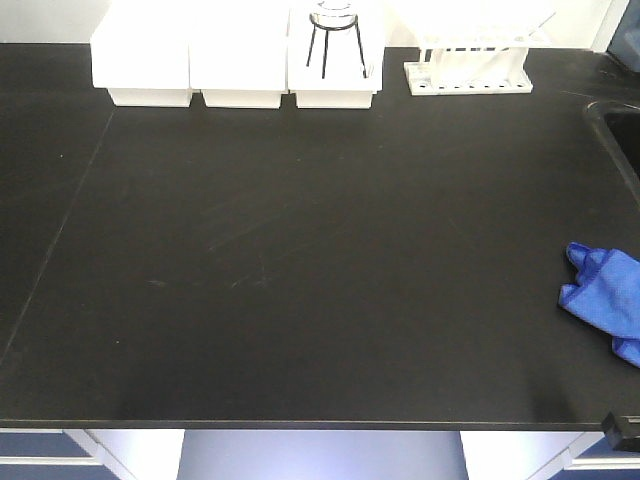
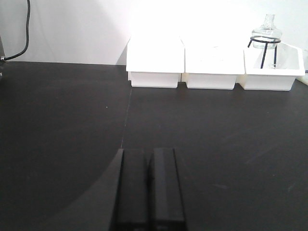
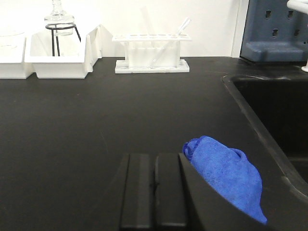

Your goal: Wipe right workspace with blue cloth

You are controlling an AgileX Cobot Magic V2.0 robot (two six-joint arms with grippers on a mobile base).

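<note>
Item count: one blue cloth (image 1: 608, 300), three white bins (image 1: 238, 70), one test-tube rack (image 1: 468, 75), one wire tripod (image 1: 335, 45) carrying one glass flask (image 2: 265, 29), one sink (image 1: 622, 130), and two grippers.

All items rest on a matte black benchtop (image 1: 300, 250), which is flat, faintly scuffed and crossed by one thin seam line.

The rack is white plastic with a row of round holes along its top and stands at the back wall. The three bins are rectangular, opaque and smooth. They stand side by side, touching, just left of the rack. The tripod is thin black wire and stands in the bin nearest the rack. The flask is clear.

The sink is a black recessed basin, right of the rack and nearer the bench front.

The blue cloth is soft, bright and heavily wrinkled, bunched into a rounded heap. It lies on the benchtop well forward of the rack and to its right, beside the sink rim.

Left gripper (image 2: 148, 154): two flat black fingers pressed together, holding nothing.

Right gripper (image 3: 155, 156): fingers pressed together, with the cloth ahead of and well below them, not between the fingers.
</note>
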